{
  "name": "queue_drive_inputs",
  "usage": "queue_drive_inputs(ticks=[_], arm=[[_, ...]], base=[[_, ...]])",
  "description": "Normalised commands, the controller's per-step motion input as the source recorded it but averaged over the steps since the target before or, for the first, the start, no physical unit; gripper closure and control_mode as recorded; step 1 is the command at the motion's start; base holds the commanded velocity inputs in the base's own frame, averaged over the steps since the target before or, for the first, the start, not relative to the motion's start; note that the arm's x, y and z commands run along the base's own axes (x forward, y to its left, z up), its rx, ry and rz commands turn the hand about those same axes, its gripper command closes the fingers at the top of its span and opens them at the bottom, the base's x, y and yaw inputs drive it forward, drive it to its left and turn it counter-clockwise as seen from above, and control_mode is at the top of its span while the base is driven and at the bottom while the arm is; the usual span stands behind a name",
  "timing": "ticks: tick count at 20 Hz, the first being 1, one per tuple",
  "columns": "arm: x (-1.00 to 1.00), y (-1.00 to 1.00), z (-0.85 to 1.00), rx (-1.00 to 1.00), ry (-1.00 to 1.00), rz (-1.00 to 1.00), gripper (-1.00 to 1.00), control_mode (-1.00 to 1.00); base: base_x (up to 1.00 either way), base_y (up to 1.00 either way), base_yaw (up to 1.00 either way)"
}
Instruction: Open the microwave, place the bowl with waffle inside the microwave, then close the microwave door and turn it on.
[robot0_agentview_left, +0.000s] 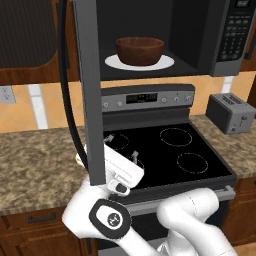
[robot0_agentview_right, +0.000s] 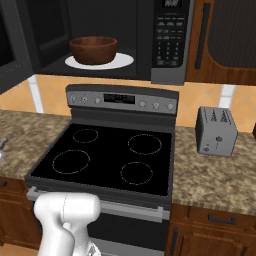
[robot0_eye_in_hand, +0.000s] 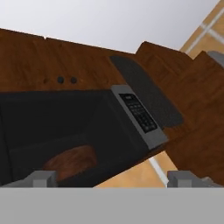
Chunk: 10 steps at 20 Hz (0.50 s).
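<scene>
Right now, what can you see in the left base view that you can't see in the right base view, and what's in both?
Left base view alone: the long black handle of the open microwave door, and the robot's hand low behind it, over the stove's front left. Right base view alone: most of a cabinet door right of the microwave. Both: the open microwave door, the bowl on the white turntable plate inside the microwave, the stove and the toaster.

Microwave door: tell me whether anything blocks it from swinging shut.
Nothing visible does. The microwave door stands wide open, the bowl sits fully inside on the turntable plate, and the gripper hangs below, near the door's lower edge, fingers apart.
</scene>
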Motion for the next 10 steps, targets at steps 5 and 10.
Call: queue_drive_inputs(ticks=[5, 10], arm=[[0.0, 0.58, 0.0, -0.04, 0.0, 0.02, -1.0, -1.0], [0.03, 0.62, 0.0, -0.05, 0.0, 0.04, -1.0, -1.0]], base=[[0.0, 0.0, 0.0], [0.0, 0.0, 0.0]])
